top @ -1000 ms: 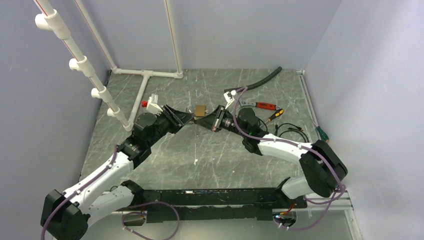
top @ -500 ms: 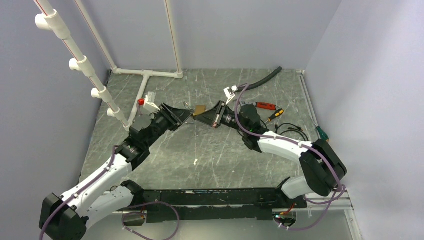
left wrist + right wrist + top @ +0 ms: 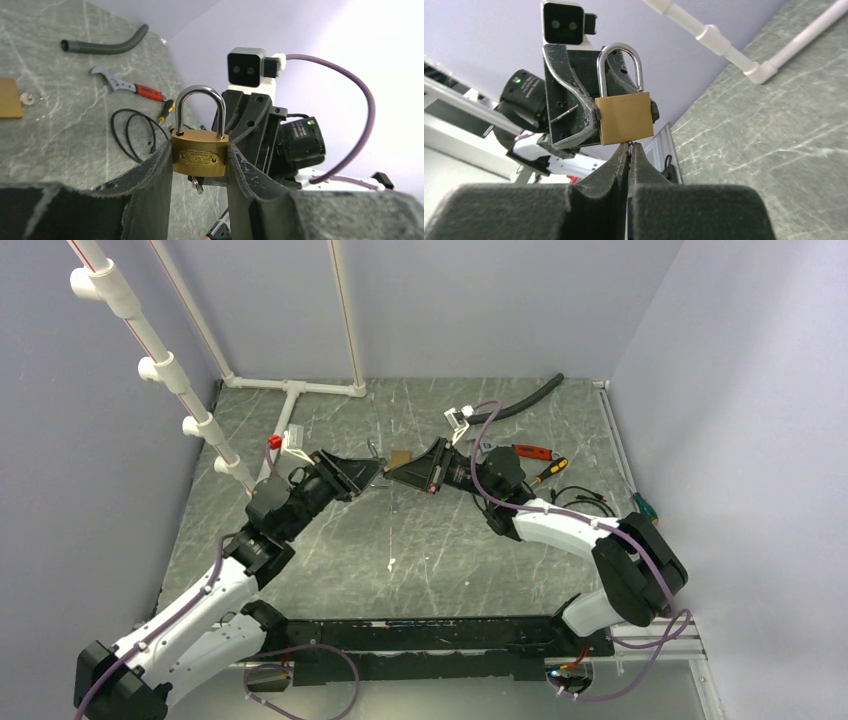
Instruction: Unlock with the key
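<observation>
L claw clamps padlock body, held clear of table; R claw pinched shut on key under lock, prob. in keyhole; both wrists rolled since 1 s ago, yet shackle looks seated, so not unlocked; count: 1 padlock, 1 key, 2 claws.

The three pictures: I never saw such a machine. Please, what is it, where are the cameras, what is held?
It is two robot arms bolted to a table. One picture looks down from above; the other two come from a camera on each wrist. The left gripper clamps a brass padlock by its body. The right gripper is pinched shut just under it, apparently on the small key. On the table lie a black hose, a red-handled wrench and a cable.
</observation>
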